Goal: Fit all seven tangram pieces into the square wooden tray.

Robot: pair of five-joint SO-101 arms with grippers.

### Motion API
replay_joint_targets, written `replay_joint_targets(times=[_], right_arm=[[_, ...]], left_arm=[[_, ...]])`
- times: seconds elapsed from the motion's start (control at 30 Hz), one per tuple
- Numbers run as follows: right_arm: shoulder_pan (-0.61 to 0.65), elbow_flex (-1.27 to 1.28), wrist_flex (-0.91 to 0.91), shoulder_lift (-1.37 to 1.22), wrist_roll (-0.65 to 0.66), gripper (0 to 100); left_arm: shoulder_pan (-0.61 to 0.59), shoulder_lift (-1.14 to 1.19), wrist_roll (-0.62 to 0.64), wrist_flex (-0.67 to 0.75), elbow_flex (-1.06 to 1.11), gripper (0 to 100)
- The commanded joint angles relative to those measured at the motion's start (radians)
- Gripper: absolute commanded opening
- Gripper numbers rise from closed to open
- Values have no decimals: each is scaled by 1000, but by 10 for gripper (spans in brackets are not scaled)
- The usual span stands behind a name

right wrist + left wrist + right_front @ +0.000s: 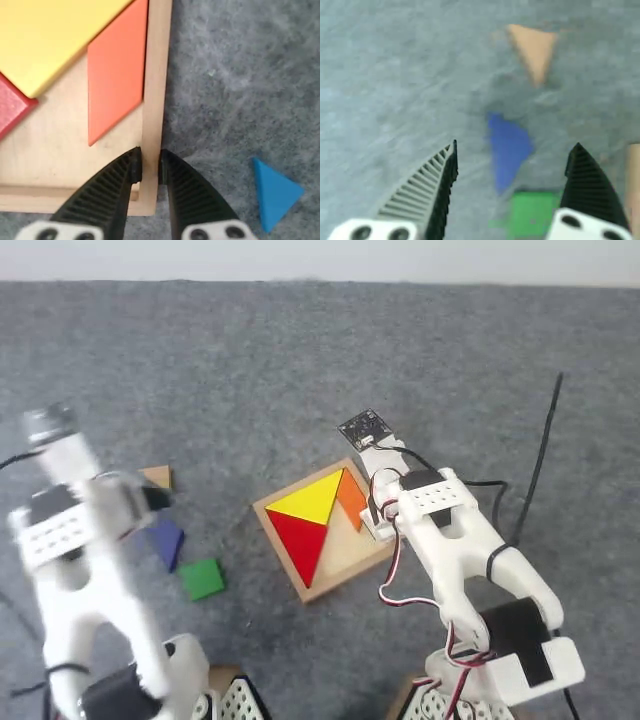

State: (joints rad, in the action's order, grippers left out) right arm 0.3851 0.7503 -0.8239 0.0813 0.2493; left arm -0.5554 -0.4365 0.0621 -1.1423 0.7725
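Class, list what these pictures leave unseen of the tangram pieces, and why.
High view: left arm covers part of the tan triangle.
Left wrist view: the green square runs off the edge.
Right wrist view: the red triangle and tray run off the edge.

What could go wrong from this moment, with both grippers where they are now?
1. The right gripper pinches the rim of the wooden tray; a pull might shift the tray and loosen the orange piece.
2. The left gripper hangs open over the blue piece, with the green square close by; closing may nudge both.
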Motion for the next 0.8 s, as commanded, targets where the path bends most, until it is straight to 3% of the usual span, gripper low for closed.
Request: replay_joint_targets(times=[0.0, 0.1, 0.2, 0.4, 0.77], right_arm=[[15, -15, -7, 10, 6, 7], [15, -14, -7, 10, 6, 7], [15, -14, -7, 10, 6, 7], [15, -14, -7, 10, 6, 7], [15, -14, -7, 10, 6, 7]], left_arm=[[187, 58, 117, 64, -27, 323], [213, 189, 132, 98, -91, 322], [150, 313, 123, 152, -142, 301], [77, 516, -20, 140, -185, 283], [-117, 433, -133, -8, -200, 283]])
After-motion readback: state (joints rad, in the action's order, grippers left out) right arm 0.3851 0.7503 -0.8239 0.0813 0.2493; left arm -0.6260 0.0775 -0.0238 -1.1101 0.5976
